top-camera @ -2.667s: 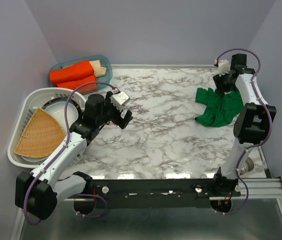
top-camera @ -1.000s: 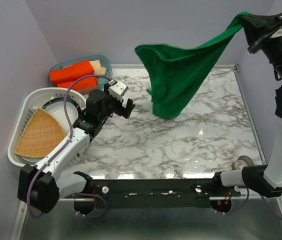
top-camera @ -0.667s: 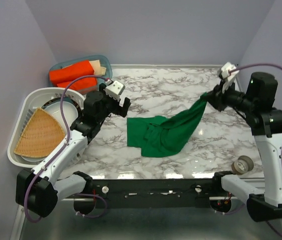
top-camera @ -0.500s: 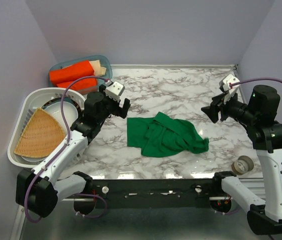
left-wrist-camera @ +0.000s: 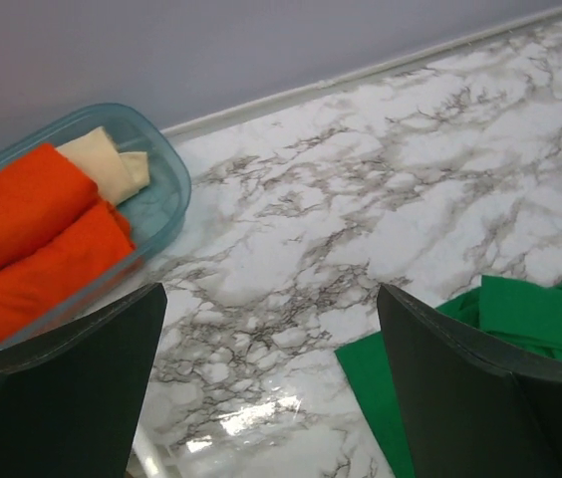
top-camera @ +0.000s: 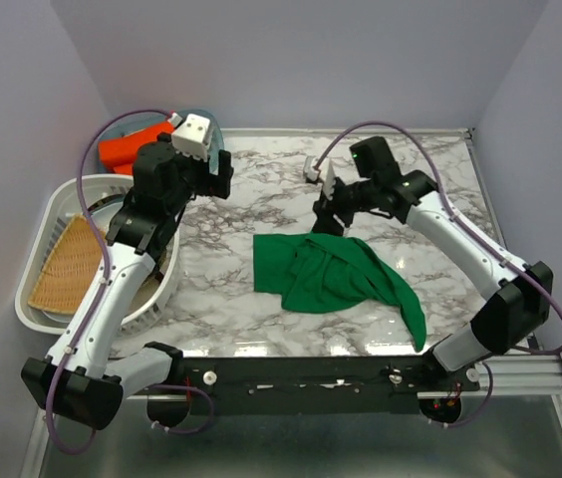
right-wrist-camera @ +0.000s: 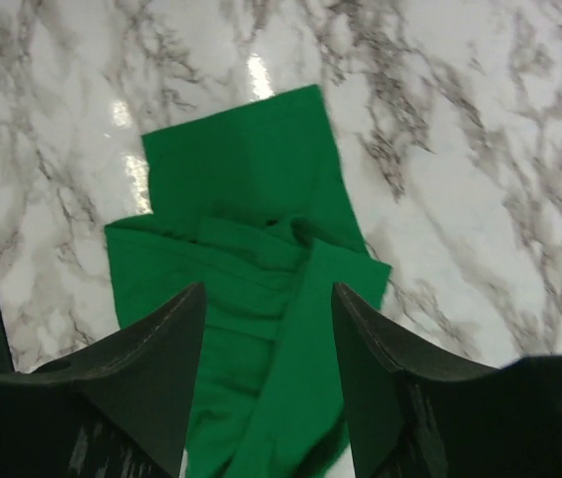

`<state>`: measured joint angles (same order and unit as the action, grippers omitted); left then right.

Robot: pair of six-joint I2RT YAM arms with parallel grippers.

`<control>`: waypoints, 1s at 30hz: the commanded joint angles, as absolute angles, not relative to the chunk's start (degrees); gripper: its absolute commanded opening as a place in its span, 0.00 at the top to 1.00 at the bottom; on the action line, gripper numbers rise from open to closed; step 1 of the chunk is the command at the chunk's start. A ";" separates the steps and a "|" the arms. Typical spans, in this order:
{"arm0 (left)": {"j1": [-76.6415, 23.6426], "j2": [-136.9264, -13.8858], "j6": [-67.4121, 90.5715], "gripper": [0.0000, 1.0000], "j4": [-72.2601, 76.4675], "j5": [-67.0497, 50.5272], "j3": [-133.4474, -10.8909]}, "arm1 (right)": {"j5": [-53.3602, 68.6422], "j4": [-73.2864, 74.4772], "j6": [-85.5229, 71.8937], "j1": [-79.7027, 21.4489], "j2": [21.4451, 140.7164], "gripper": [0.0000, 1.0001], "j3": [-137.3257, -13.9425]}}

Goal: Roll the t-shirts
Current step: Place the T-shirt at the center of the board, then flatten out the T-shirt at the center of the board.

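From above, the dark green t-shirt (top-camera: 331,279) lies crumpled on the marble table (top-camera: 261,199), near the middle, with one part stretching toward the near right. My right gripper (top-camera: 329,204) hangs over its far edge. My left gripper (top-camera: 213,175) is raised beside the white basket (top-camera: 37,234).

My left wrist view: the jaws are wide apart and hold nothing. The orange-red rolls (left-wrist-camera: 27,244) and the beige roll (left-wrist-camera: 112,164) lie in the blue bin (left-wrist-camera: 169,194) (far left corner).

My right wrist view: my fingers stand apart – the green cloth lies below between them, not gripped.
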<state>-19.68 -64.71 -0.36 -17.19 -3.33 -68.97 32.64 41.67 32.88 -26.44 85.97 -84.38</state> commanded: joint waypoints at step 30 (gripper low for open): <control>-4.31 -56.69 8.87 0.01 -27.60 -12.39 -61.09 | 16.53 41.82 38.05 -42.36 139.64 0.44 -122.51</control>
<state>-6.79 -57.45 7.22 -26.39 -9.78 -62.81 19.44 35.24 35.57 -42.15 133.86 -114.96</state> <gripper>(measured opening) 0.989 0.566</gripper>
